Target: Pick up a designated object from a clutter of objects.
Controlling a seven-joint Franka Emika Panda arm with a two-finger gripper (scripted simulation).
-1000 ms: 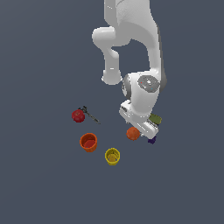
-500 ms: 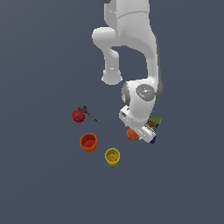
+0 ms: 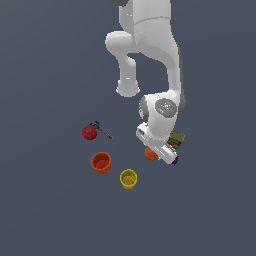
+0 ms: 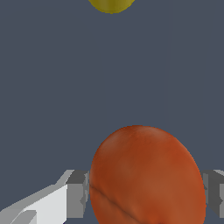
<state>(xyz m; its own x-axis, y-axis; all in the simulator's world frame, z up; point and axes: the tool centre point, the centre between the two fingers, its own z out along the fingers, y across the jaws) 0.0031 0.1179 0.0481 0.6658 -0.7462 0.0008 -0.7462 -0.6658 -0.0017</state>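
Arm is down over the clutter, pincer [image 4: 144, 192] straddling the orange ball [image 4: 146, 177]. Wrist view: 1 grey finger pad [image 4: 78, 192] sits at 1 side of the ball, the other pad at the opposite side, both at or very near the skin. Whether they actually press on it can't be told; no visible gap, no visible squeeze either. So pincer is narrow, roughly ball-width, grip unconfirmed.

Ball location: on the counter [image 3: 50, 220], in the exterior view partly hidden under the hand, a large part of it showing at the hand's lower-left edge. Green-topped can [image 3: 176, 137] is just beside the hand on the exterior view's right; tiny purple piece [image 3: 174, 161] peeks out below it. Yellow cup [image 3: 128, 178] is near, orange-red cup [image 3: 101, 162] further to the exterior view's left, red ball [image 3: 89, 132] and thin dark tool [image 3: 104, 132] well apart from the work.

Progress, judging by this: approach and descent done, right object selected, fingers placed around it. Left: confirm closure, then lift clear. Ball looks to be on the counter, not raised, though the hand hides the contact.

Risk: the can is close to the hand, may get nudged on lift.
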